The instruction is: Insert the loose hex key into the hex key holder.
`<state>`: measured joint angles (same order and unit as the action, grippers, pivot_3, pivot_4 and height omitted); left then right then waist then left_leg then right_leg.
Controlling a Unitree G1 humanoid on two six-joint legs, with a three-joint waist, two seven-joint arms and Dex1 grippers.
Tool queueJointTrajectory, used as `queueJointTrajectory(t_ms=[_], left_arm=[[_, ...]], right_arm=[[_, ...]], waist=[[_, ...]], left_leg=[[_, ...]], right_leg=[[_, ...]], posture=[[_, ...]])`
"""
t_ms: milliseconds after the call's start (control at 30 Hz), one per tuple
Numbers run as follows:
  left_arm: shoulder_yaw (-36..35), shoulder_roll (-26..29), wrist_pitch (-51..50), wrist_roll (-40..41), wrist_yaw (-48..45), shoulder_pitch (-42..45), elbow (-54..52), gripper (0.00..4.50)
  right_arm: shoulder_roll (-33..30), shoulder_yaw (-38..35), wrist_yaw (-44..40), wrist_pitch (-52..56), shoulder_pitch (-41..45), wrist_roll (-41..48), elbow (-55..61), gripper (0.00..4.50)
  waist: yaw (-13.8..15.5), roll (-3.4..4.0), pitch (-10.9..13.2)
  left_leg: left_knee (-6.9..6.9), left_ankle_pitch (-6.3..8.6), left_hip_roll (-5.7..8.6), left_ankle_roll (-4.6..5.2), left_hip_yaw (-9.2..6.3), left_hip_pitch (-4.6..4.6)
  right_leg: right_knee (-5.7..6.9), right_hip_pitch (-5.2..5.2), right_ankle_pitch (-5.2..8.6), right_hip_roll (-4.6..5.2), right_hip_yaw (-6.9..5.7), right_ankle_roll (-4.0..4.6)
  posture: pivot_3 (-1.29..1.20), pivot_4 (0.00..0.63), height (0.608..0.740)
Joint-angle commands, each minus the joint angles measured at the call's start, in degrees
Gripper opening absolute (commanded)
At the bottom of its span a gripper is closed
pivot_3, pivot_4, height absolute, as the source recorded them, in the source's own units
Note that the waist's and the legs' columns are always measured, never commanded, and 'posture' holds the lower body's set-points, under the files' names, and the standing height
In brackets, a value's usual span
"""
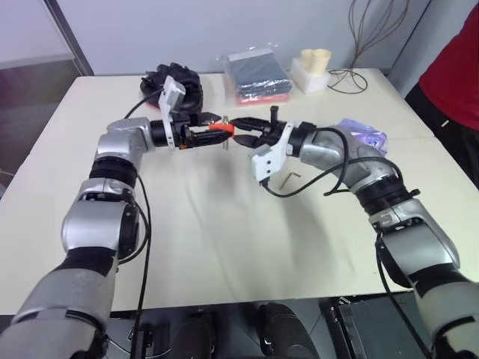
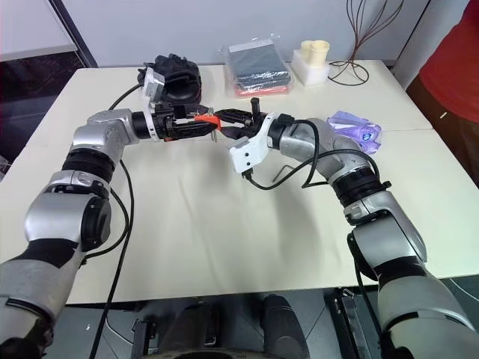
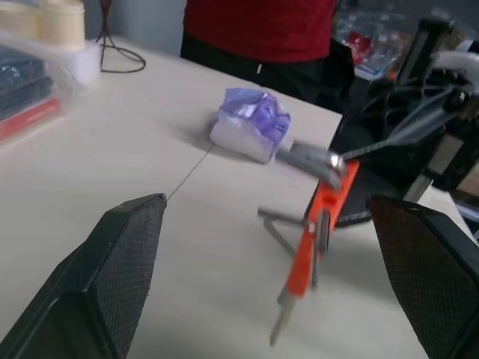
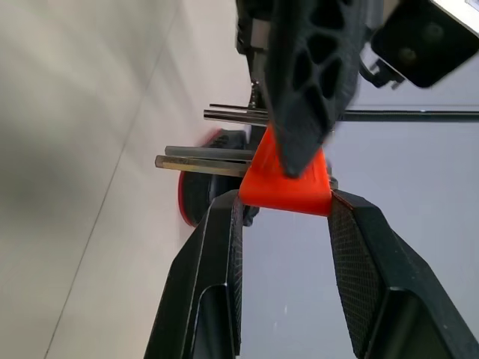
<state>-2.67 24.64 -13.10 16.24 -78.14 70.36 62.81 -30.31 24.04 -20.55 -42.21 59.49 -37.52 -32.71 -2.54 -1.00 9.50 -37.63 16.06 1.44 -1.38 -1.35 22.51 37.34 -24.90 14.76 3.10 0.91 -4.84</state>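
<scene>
The hex key holder (image 1: pixel 221 129), a small orange-red block with short dark keys sticking out, hangs above the table with my right gripper (image 1: pixel 236 126) shut on it. In the right wrist view both fingers press on the holder (image 4: pixel 284 187). My left gripper (image 1: pixel 209 131) faces it from the other side and is open. Its two fingers (image 3: pixel 127 277) stand wide on either side of the holder (image 3: pixel 314 232) without touching it. The loose hex key (image 1: pixel 290 178), a thin grey L, lies on the table below my right forearm, with no gripper on it.
A purple packet (image 1: pixel 363 136) lies right of the arms. A black bundle (image 1: pixel 178 81), a plastic-wrapped pack (image 1: pixel 256 69), a cup holder (image 1: pixel 314 69) and a wire stand (image 1: pixel 350 75) line the far edge. A person in red (image 1: pixel 456 67) stands at the right corner.
</scene>
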Motion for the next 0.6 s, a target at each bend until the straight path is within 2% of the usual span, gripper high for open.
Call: queueJointTrajectory(t_ms=[33, 100, 133, 167, 200, 300, 500, 567, 600], left_arm=[[-1.3, 0.2, 0.6, 0.0, -0.9, 1.6, -1.0, 3.68], [-1.3, 0.0, 0.4, 0.0, -1.5, 1.4, -1.2, 2.78], [-1.2, 0.0, 0.4, -0.2, -1.9, 1.3, -1.3, 2.18], [-1.0, -0.1, 0.5, -0.3, -2.2, 1.1, -1.5, 1.84], [-0.8, -0.2, 0.7, -0.6, -2.5, 0.8, -1.7, 1.26], [-0.1, -0.2, 0.7, -1.6, -3.4, 0.2, -2.2, 0.01], [-0.6, -0.2, 0.5, -2.0, -2.9, -0.1, -2.8, 0.01], [-0.8, -0.1, 0.8, -2.2, -2.2, -0.1, -2.8, 1.02], [-0.8, -0.1, 1.1, -2.4, -2.2, -0.2, -2.7, 1.33]], right_arm=[[0.0, -1.0, -0.1, 0.2, 0.4, 1.4, 2.2, 1.06], [0.2, -1.0, -0.2, 0.4, 0.3, 1.5, 2.3, 1.06], [0.3, -1.0, -0.2, 0.5, 0.3, 1.6, 2.4, 1.06], [0.3, -1.0, -0.2, 0.6, 0.3, 1.6, 2.4, 1.06], [0.4, -1.1, -0.2, 0.6, 0.3, 1.6, 2.5, 1.06], [0.6, -1.1, -0.1, 1.0, 0.5, 1.7, 2.6, 1.06], [0.8, -1.2, 0.0, 1.2, 0.5, 1.7, 2.6, 1.06], [0.8, -1.3, 0.1, 1.2, 0.5, 1.8, 2.6, 1.06], [0.8, -1.3, 0.2, 1.1, 0.6, 1.8, 2.5, 1.06]], waist=[[0.0, 0.0, 0.0], [0.0, 0.0, 0.0], [0.0, 0.0, 0.0], [0.0, 0.0, 0.0], [0.0, 0.0, 0.0], [0.0, 0.0, 0.0], [0.0, 0.0, 0.0], [0.0, 0.0, 0.0], [0.0, 0.0, 0.0]], left_leg=[[-0.01, 0.0, 0.0, 0.0, 0.0, 0.0], [-0.04, 0.0, 0.0, 0.0, 0.0, 0.0], [-0.05, 0.0, 0.0, 0.0, 0.0, 0.0], [-0.08, 0.0, 0.0, 0.0, 0.0, 0.0], [-0.11, 0.0, 0.0, 0.0, 0.0, 0.01], [-0.19, 0.02, -0.01, 0.03, -0.01, 0.02], [-0.25, 0.07, -0.03, 0.12, -0.02, 0.03], [-0.26, 0.07, -0.03, 0.12, -0.02, 0.03], [-0.26, 0.07, -0.03, 0.12, -0.02, 0.03]], right_leg=[[0.0, 0.0, 0.0, 0.0, 0.0, 0.0], [0.03, 0.0, 0.0, -0.01, 0.0, 0.0], [0.05, 0.0, 0.0, -0.01, 0.0, 0.0], [0.08, 0.0, 0.0, -0.01, 0.0, 0.0], [0.09, 0.01, 0.0, -0.01, 0.0, 0.0], [0.09, 0.04, 0.0, -0.02, 0.0, 0.0], [0.13, 0.04, 0.0, -0.06, 0.01, 0.0], [0.14, 0.04, 0.0, -0.05, 0.01, 0.0], [0.15, 0.04, 0.0, -0.06, 0.01, 0.0]], posture=[[0.0, 0.15, 0.74], [0.0, 0.15, 0.74], [0.0, 0.15, 0.74], [0.0, 0.15, 0.74], [0.0, 0.15, 0.74], [0.0, 0.15, 0.74], [0.0, 0.15, 0.74], [0.0, 0.15, 0.74], [0.0, 0.15, 0.74]])
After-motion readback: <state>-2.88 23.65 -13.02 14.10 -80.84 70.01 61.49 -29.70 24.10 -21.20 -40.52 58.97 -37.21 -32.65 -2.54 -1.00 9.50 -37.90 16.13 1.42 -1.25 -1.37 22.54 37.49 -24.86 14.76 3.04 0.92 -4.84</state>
